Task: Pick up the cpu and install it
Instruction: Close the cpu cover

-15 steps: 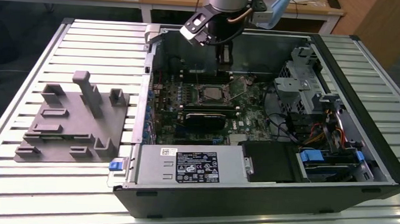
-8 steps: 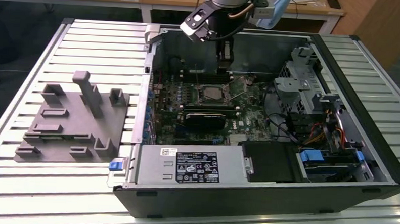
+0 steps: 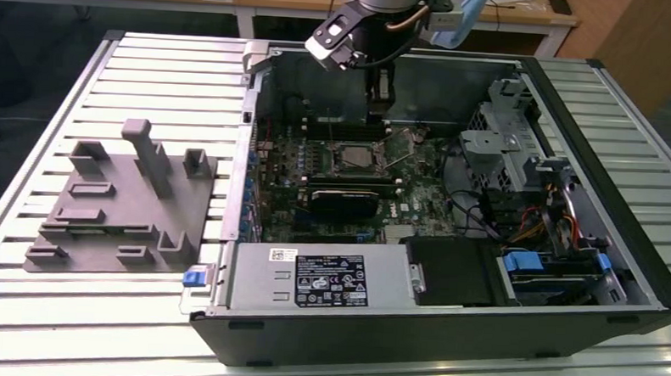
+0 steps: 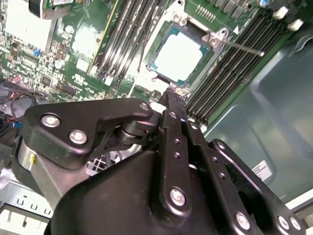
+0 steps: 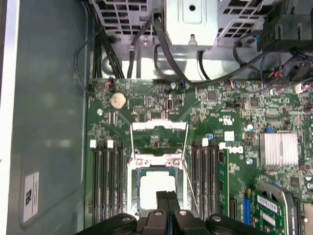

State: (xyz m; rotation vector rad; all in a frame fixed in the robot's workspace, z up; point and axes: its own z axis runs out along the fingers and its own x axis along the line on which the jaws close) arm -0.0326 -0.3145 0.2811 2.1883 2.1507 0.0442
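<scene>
The robot arm's gripper [image 5: 167, 195] hangs inside an open computer case [image 3: 420, 332], its 2 black fingers pressed together and holding nothing. In both wrist views its tip is just above one edge of the processor socket [image 5: 133, 181]. The cpu [image 5: 156, 183], a small silvery-white square, lies flat and level in that socket and looks seated. The socket's metal retention frame [image 5: 159, 125] is swung back, which leaves the chip uncovered, and a thin wire lever [image 5: 188, 181] stands free beside it. Dark memory slots [image 5: 105, 181] flank the socket on the green motherboard [image 5: 146, 98]. The case lies on its side on a slatted metal counter [image 3: 148, 61], so the board faces up toward the arm. A gray plastic fixture [image 3: 107, 220] sits beside the case, at the exterior view's left.
</scene>
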